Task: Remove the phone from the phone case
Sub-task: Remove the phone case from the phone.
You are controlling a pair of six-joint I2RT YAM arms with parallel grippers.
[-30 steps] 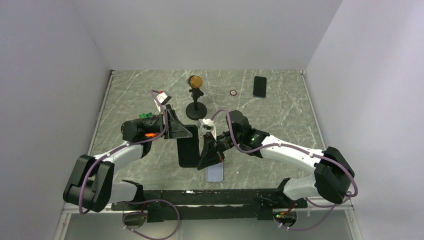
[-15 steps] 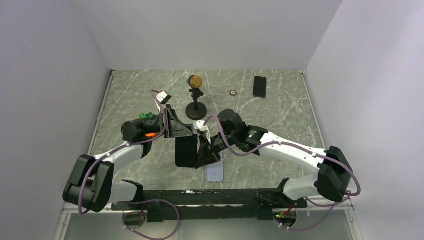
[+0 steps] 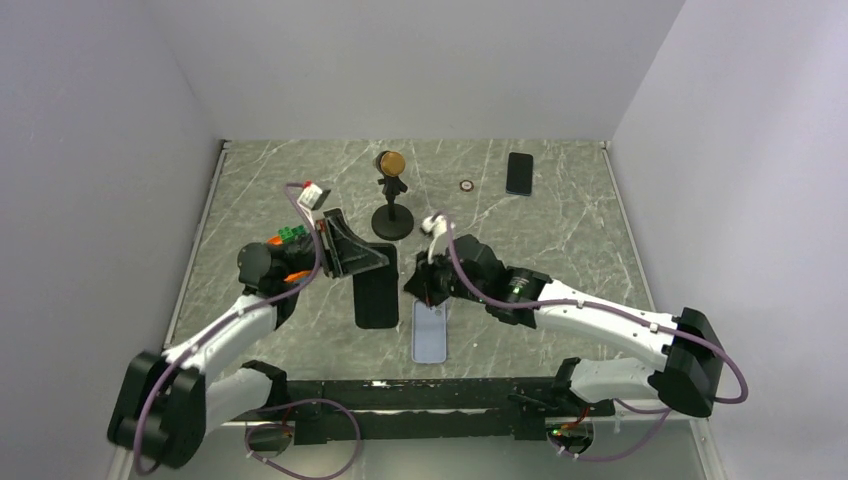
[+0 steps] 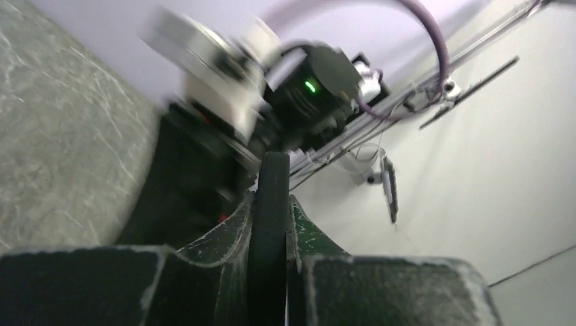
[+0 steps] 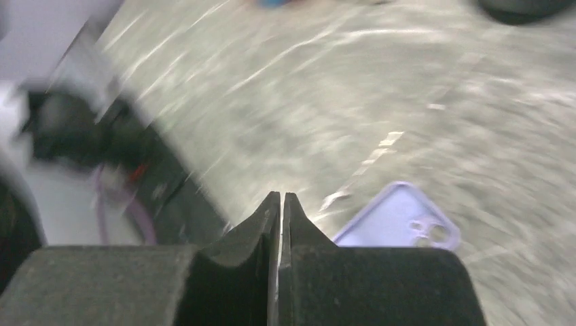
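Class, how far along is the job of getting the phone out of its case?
Not done: the phone is still in its black case; the lilac case lies separately on the table. In hand: the left gripper clamps the phone's edge; the right gripper is shut on nothing. Left: getting the phone out of its black case.

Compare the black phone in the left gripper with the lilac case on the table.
The flat black phone is dark; the lilac plastic phone case is pale. The phone is clamped in the left gripper; the case lies flat on the grey marbled table, ungripped. Both are rounded rectangles.
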